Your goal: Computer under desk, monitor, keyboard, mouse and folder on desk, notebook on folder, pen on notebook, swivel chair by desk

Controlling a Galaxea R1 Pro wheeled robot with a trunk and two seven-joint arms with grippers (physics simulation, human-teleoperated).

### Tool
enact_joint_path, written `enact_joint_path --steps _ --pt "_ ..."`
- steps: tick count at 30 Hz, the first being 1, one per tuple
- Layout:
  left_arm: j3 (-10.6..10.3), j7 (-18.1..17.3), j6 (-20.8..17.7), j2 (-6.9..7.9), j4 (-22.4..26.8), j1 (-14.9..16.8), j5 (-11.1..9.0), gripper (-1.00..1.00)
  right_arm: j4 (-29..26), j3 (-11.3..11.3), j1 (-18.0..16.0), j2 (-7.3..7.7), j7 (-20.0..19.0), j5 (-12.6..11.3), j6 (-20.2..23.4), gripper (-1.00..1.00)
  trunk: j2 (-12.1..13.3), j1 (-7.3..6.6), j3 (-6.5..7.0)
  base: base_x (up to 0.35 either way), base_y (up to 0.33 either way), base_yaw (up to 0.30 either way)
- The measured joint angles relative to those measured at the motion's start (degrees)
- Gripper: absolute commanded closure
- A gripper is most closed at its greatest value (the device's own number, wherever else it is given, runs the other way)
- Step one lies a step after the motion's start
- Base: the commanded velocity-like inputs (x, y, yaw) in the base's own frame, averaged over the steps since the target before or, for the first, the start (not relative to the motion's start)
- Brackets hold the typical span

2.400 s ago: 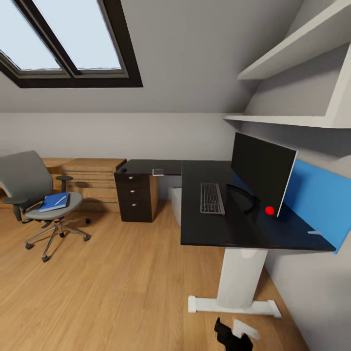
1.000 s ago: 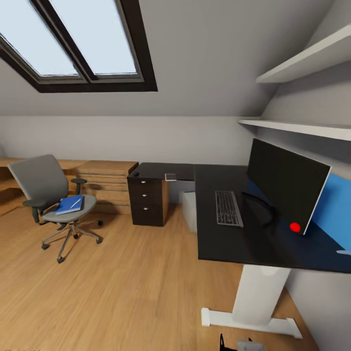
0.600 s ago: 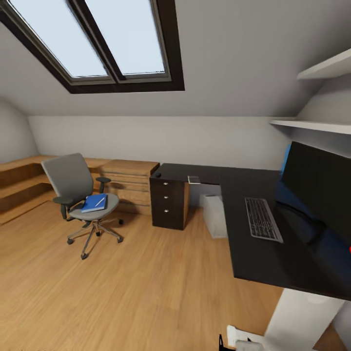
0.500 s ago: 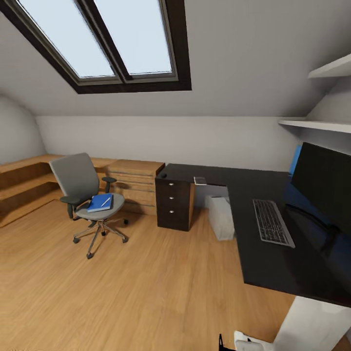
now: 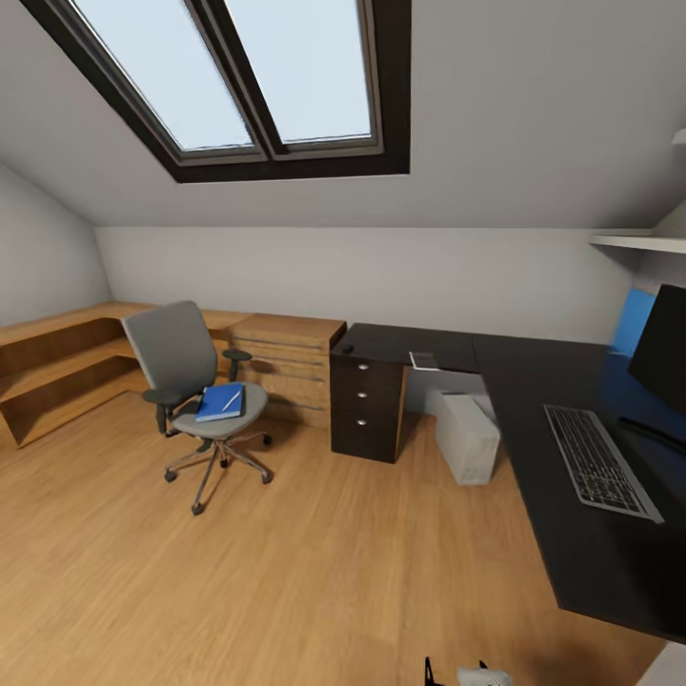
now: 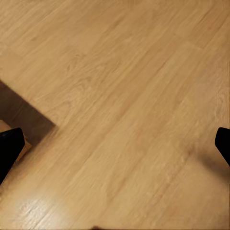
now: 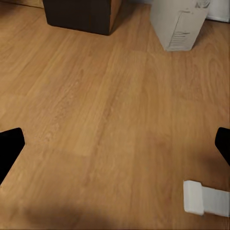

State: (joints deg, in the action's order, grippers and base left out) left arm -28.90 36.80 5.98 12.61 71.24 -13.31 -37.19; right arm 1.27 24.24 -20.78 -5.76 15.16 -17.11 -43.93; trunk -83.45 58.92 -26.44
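Head view: you're in transit, folder step pending. Bright blue flat folder (image 5: 221, 401) lies on grey fabric swivel chair (image 5: 195, 381), well apart from glossy black L-shaped bench (image 5: 581, 457); slim dark-keyed keyboard (image 5: 600, 473) already on bench. Next: drive to chair.

Left wrist view: left claw (image 6: 115, 143) spread wide, empty, over wood plank floor (image 6: 120, 96).

Right wrist view: right claw (image 7: 115, 143) wide, empty; adds light grey tower computer (image 7: 179, 21) standing beside black drawer unit (image 7: 81, 14).
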Motion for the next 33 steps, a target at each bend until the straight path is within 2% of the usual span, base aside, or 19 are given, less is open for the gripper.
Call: enact_joint_path --steps 11,33 --pt "-0.1 0.0 0.0 -0.02 0.0 0.0 0.0 -1.0 0.0 0.0 0.0 0.04 0.1 0.8 0.0 -1.0 0.0 -0.01 0.0 0.258 0.228 0.0" --pt "-0.1 0.0 -0.1 -0.2 -0.2 0.0 0.0 -1.0 0.0 0.0 0.0 0.09 0.2 0.7 0.0 -1.0 0.0 -0.01 0.0 0.32 0.076 0.0"
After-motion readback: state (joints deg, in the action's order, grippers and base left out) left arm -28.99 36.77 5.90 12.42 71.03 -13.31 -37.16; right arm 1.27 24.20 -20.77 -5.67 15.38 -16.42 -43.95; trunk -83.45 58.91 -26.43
